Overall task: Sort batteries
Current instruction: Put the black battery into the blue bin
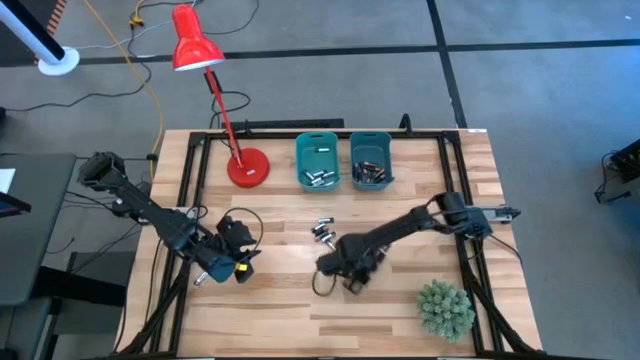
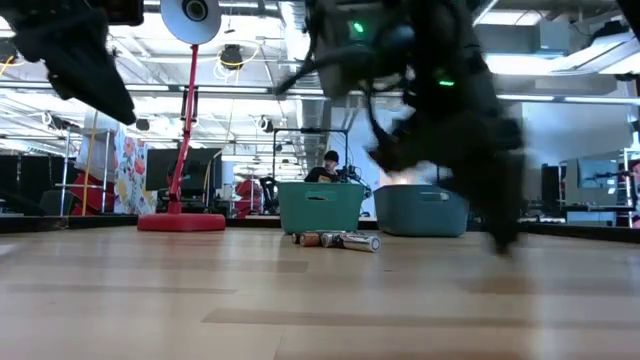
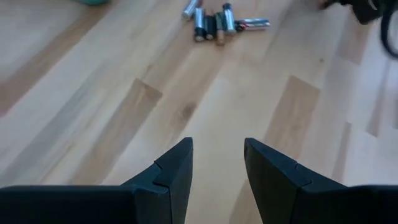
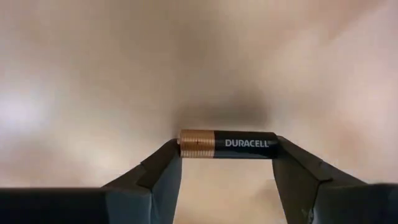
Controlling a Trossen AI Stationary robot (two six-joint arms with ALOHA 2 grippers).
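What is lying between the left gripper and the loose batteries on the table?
Nothing. The left wrist view shows only bare wooden table between the open left gripper and the loose batteries.

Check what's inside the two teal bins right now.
From above, the left teal bin holds a few batteries near its front edge; the right teal bin holds a darker clump of cells. An exact count can't be told, and in the low view the bin walls hide the contents entirely.

Between my right gripper's (image 4: pixel 227 152) fingers lies a battery (image 4: pixel 227 144); loose batteries (image 1: pixel 322 230) lie before two side-by-side bins (image 1: pixel 317 160), lamp (image 1: pixel 246 166) to their left.
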